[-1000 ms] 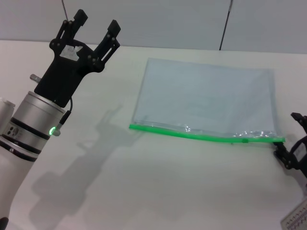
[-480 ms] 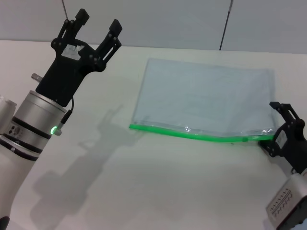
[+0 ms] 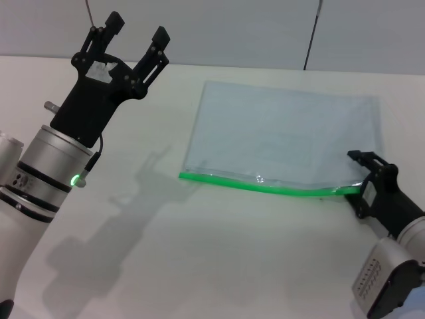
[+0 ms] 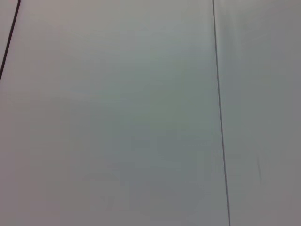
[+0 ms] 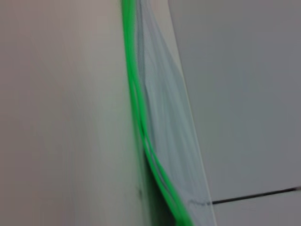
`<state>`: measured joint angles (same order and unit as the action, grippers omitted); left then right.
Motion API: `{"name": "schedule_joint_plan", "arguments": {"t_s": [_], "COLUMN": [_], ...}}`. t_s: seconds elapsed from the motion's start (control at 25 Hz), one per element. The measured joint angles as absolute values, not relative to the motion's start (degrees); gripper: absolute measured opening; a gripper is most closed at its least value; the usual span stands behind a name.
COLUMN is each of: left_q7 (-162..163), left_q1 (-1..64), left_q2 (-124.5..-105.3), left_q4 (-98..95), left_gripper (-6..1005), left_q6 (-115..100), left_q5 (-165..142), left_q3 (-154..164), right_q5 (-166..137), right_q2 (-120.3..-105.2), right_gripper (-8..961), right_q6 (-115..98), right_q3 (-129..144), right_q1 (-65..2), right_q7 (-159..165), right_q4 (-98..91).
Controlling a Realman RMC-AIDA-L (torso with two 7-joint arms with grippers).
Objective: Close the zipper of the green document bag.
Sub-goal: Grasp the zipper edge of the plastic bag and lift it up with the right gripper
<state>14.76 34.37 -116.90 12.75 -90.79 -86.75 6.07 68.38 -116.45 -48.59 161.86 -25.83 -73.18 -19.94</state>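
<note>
The green document bag (image 3: pixel 285 129) lies flat on the white table, a translucent blue-grey pouch. Its zipper (image 3: pixel 265 187), a bright green strip, runs along the near long edge. My right gripper (image 3: pixel 356 185) stands open at the strip's right end, one finger on each side of it. In the right wrist view the zipper (image 5: pixel 135 99) runs close along the bag (image 5: pixel 164 122), and its two green lines part slightly near the camera. I cannot make out the slider. My left gripper (image 3: pixel 136 31) is held up open over the table's left, holding nothing.
The white table (image 3: pixel 219 259) stretches bare in front of the bag and to its left. A grey wall (image 3: pixel 232 26) with thin dark cables rises behind the table. The left wrist view shows only this wall (image 4: pixel 141 113).
My right gripper has moved in from the right edge toward the bag and now straddles the zipper's right end. That end has bowed a little. The left arm has hardly moved.
</note>
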Motion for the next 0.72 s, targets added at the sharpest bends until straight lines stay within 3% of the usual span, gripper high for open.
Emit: {"name": "schedule_joint_plan", "arguments": {"t_s": [0.32, 0.44, 0.72], "left_q7": [14.8, 14.8, 14.8], "left_q1": [34.3, 34.2, 34.2], "left_q2": [-116.90, -116.90, -116.90], "left_q4": [12.8, 12.7, 12.7], "left_gripper": [756, 754, 748], "left_q6": [-90.9, -90.9, -90.9], "left_q5": [-86.7, -86.7, -86.7], "left_q3": [6.1, 6.1, 6.3], "right_q5": [68.3, 68.3, 68.4], "right_q2": [-116.55, -116.54, -116.56], "right_gripper": [416, 202, 152], "right_q6": [-48.2, -49.2, -51.9], "right_q3": [161.9, 161.4, 161.4], "right_q1": [-25.8, -25.4, -25.3], "right_q7": [-74.1, -75.9, -76.3], "right_q4": [-21.9, -23.5, -24.8]}}
